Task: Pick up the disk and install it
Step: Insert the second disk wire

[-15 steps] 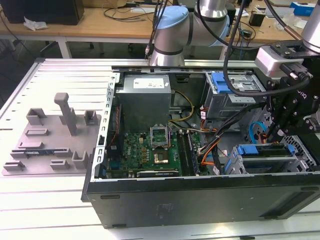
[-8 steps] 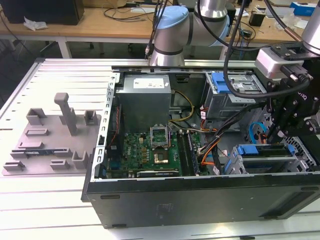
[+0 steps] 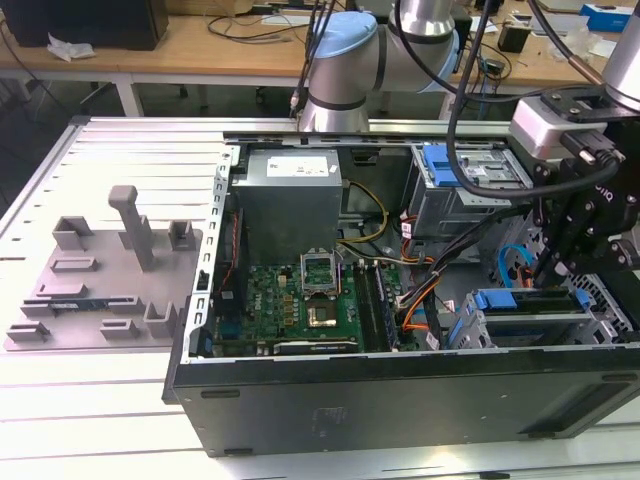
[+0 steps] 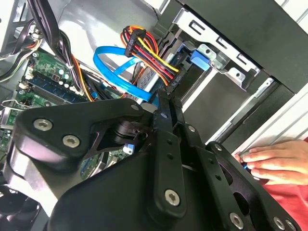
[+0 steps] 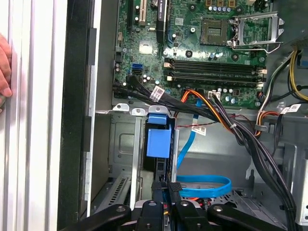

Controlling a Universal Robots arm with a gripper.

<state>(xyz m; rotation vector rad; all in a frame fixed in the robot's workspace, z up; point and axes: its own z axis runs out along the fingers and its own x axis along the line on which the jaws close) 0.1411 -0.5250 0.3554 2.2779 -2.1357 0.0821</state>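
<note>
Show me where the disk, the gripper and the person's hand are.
disk (image 5: 158,143): first wrist view, blue carrier face.
gripper (image 5: 166,188): first wrist view, between its fingertips.
hand (image 4: 272,159): second wrist view, knuckles.

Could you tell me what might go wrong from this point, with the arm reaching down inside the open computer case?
The tool sits low in the drive bay beside the disk, close to the looped blue cable; it could snag or pull that cable.

The orange and black wire bundle crosses just above the bay, so a lift might catch it.

A person's hand rests by the case edge near the arm, which is a pinch risk.
</note>
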